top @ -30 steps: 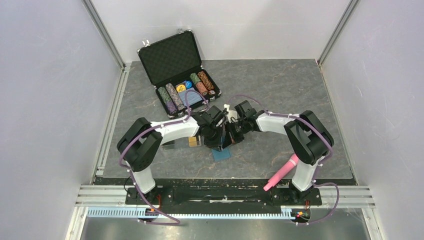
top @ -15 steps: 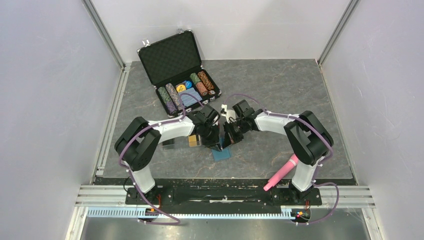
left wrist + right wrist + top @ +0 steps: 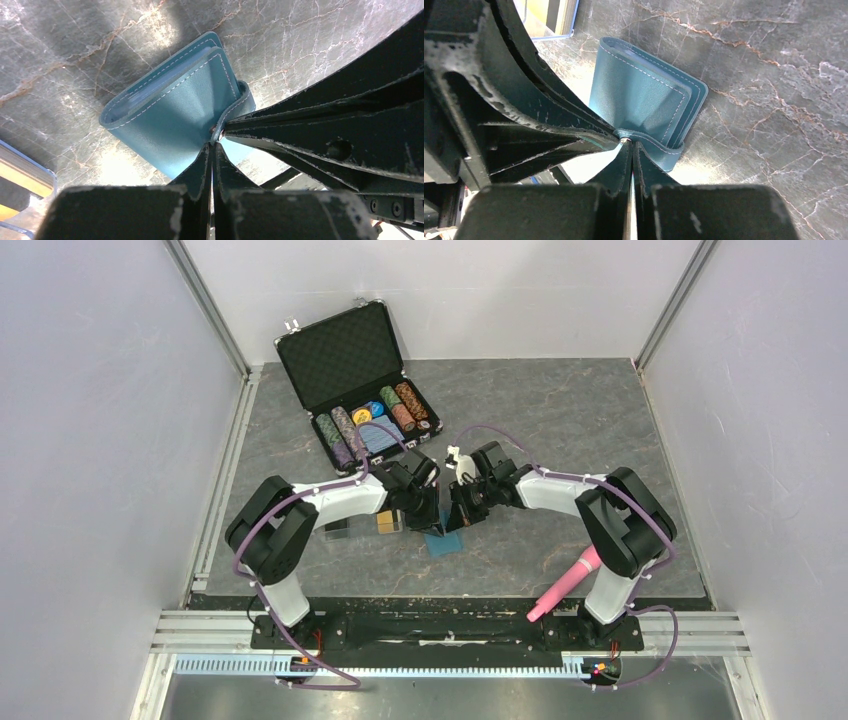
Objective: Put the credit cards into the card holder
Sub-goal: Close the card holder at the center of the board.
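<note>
Top external view: vs a sec ago both arms have spread a bit, elbows out and wrists drawn slightly apart, so the card holder [image 3: 445,543] shows more btwn them. It hasn't shifted: same spot on the table [image 3: 600,420], near-centre, just right of the credit cards [image 3: 385,523], which sit in a clear box [image 3: 574,22].

Wrist views: holder is folded shut and lies on the table. Left gripper [image 3: 212,146] and right gripper [image 3: 630,147] are both clamped tight, tips meeting at the snap tab [image 3: 237,107] on its edge and pinching it from opposite sides.

Meaning, prob.: still on the unsnap/open step. No card moved, none in a slot.

Pose: left arm reaches in from the left w/ forearm low, fingers angled down at the tab. Right arm mirrors it from the right. Poker chip case [image 3: 360,390] sits open at far left.
</note>
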Robot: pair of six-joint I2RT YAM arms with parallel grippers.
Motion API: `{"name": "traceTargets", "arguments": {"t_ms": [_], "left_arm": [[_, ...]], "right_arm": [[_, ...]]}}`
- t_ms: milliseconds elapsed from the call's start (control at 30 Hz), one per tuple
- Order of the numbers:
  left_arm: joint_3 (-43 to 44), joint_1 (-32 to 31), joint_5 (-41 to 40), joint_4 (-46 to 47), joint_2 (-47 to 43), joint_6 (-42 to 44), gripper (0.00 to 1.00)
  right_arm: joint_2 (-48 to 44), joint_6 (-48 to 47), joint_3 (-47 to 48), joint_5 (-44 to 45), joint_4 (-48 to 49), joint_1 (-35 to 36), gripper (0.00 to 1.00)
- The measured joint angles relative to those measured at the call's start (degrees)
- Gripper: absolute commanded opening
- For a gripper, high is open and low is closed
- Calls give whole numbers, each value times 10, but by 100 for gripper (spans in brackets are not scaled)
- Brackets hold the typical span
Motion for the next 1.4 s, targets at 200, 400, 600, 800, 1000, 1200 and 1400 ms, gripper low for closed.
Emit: {"name": "traceTargets", "arguments": {"t_ms": [200,400,600,800,1000,1200,1400], "left_arm": [[0,0,-6,0,0,0,2],[0,0,-8,0,-2,2,2],[3,0,-9,0,-8,3,2],[10,0,-16,-6,-10,4,2],[18,-1,-31,-18,-10,4,2],[23,0,-38,-23,-5,4,2],[32,0,-33,-26,19,4,2]], "right_arm": [[0,3,-2,-4,7,-1,0],[-1,3,-6,-5,16,-2,0],[-8,3,-7,-2,24,-2,0],[-10,3,-8,-3,30,-2,0],[-10,5,-8,-3,35,-2,0],[-7,9,-8,-7,37,-2,0],[7,12,-8,-13,37,-2,0]]}}
